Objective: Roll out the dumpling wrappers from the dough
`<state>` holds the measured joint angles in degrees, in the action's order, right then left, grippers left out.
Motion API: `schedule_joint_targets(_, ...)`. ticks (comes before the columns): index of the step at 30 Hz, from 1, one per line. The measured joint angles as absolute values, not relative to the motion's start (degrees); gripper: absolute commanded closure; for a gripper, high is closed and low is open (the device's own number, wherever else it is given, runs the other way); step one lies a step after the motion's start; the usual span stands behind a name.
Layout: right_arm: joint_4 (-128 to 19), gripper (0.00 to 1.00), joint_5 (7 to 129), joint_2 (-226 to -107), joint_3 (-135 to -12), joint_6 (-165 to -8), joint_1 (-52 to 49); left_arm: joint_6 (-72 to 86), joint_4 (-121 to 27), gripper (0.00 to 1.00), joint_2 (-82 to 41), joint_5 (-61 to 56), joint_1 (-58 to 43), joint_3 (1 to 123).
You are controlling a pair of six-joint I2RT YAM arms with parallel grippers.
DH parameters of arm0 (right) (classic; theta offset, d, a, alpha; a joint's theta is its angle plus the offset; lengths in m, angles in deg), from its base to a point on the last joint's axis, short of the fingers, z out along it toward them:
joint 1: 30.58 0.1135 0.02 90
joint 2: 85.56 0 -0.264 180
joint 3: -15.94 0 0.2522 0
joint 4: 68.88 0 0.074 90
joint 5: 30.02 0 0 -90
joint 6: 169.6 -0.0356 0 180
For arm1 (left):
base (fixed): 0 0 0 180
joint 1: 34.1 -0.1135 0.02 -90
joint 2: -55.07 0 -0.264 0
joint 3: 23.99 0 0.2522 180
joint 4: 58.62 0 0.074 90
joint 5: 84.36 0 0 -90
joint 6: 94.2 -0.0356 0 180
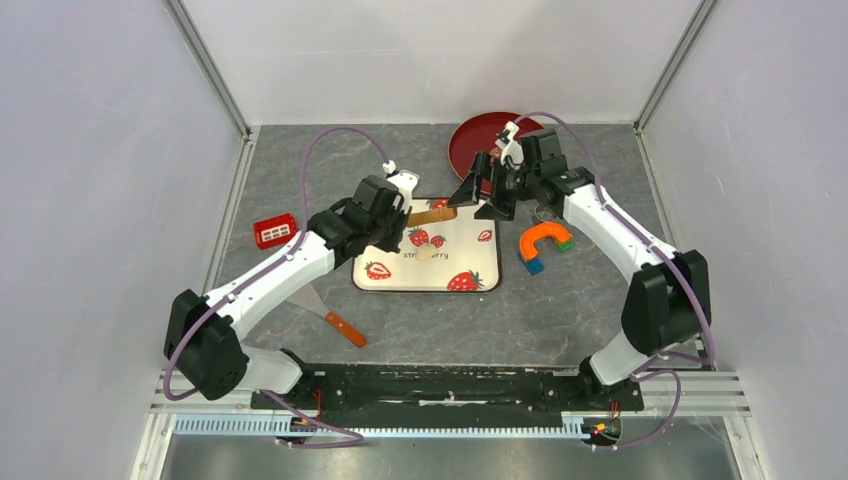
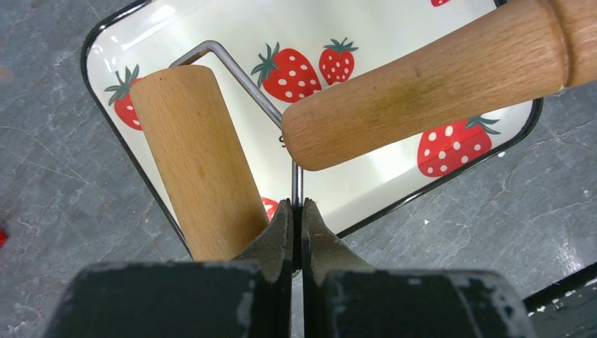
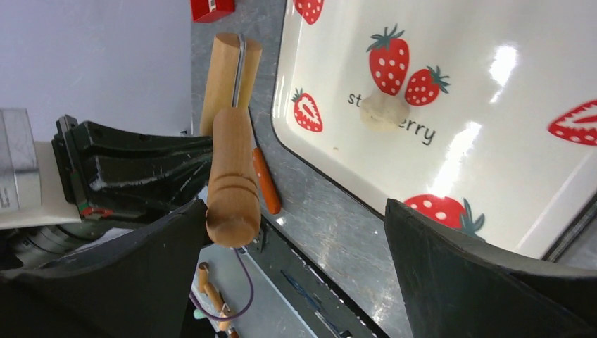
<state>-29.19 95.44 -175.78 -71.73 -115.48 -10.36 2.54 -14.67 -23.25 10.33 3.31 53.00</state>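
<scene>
Right gripper (image 3: 296, 208) (jaws wide) near tray (image 3: 493, 162) edge, dough lump (image 3: 384, 113) ahead, untouched

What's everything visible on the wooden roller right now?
The wooden roller is a small pastry roller of pale, unfinished-looking wood: a short drum, a thin bent metal wire frame, and a turned handle with grooves near its end. The left gripper is shut on the wire between drum and handle, holding it over a corner of the strawberry tray. The right gripper is open beside the handle's end; contact there is unclear.
</scene>
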Motion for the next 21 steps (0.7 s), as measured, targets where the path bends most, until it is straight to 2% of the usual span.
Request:
schedule_joint_targets(6, -31.03, 0.07, 98.37, -181.53, -75.23, -116.62, -7.95, 2.43, -14.56, 0.98, -23.06, 13.21, 5.30, 52.95)
schedule_joint_targets(14, -34.59, 0.23, 101.38, -183.32, -75.56, -120.11, -4.06, 2.39, -14.51, 0.98, -23.08, 14.83, 7.16, 52.95)
schedule_joint_targets(17, -36.45, 0.32, 101.67, -183.32, -75.51, -121.07, -3.69, 2.39, -14.51, 0.98, -23.10, 14.92, 7.51, 52.95)
schedule_joint_targets(21, -37.98, 0.36, 102.08, -183.32, -74.92, -122.10, -3.69, 2.39, -14.49, 0.98, -23.21, 15.51, 8.05, 52.95)
